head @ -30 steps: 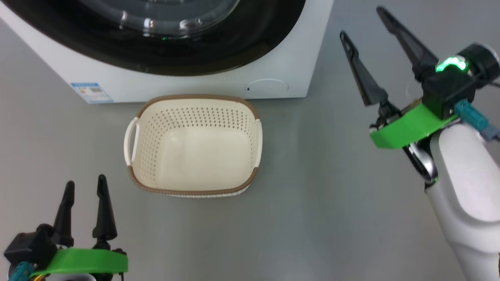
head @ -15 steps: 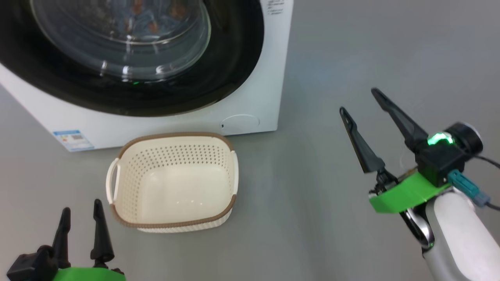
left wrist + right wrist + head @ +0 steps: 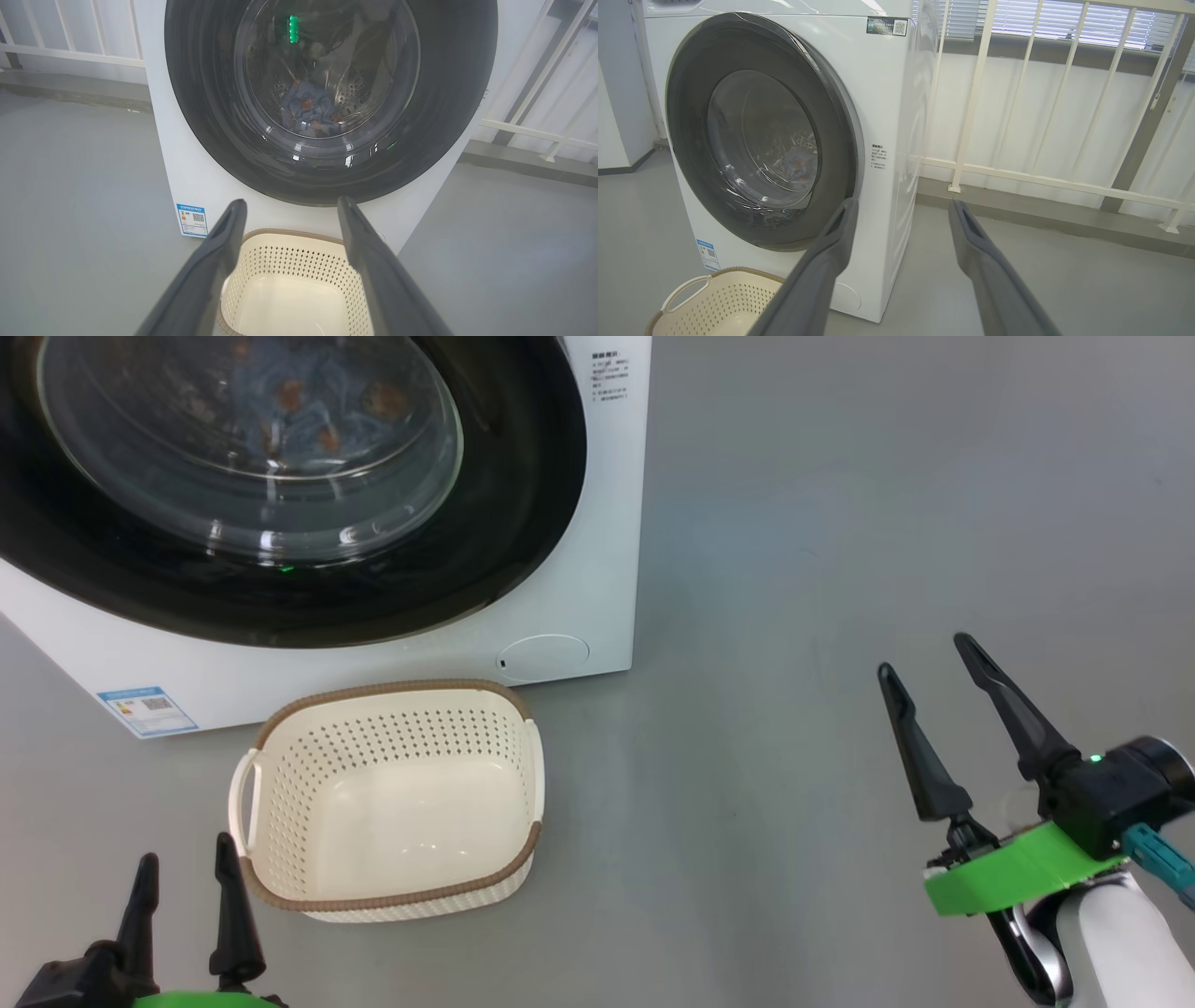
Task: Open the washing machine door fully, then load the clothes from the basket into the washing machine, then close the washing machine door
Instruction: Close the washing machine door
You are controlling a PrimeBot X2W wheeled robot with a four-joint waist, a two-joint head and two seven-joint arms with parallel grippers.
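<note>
Both hands are spread wide and hold nothing. Your left gripper (image 3: 185, 851) sits nearest you, just beside the near left corner of the basket (image 3: 308, 901). Your right gripper (image 3: 924, 655) hangs over bare floor (image 3: 766, 728), well off to the right.

Over the last second the head view has tilted up, so everything has slid down the picture. Measured against the basket, your right gripper has also drawn back toward you.

The basket stands empty on the floor, just in front of the lower front edge of the washer (image 3: 373, 663). Beyond it the door (image 3: 527, 523) looks flush with the front. The clothes (image 3: 280, 411) show through it, lying in the drum (image 3: 357, 91).

Loading and closing look done, and you seem to be backing away.
</note>
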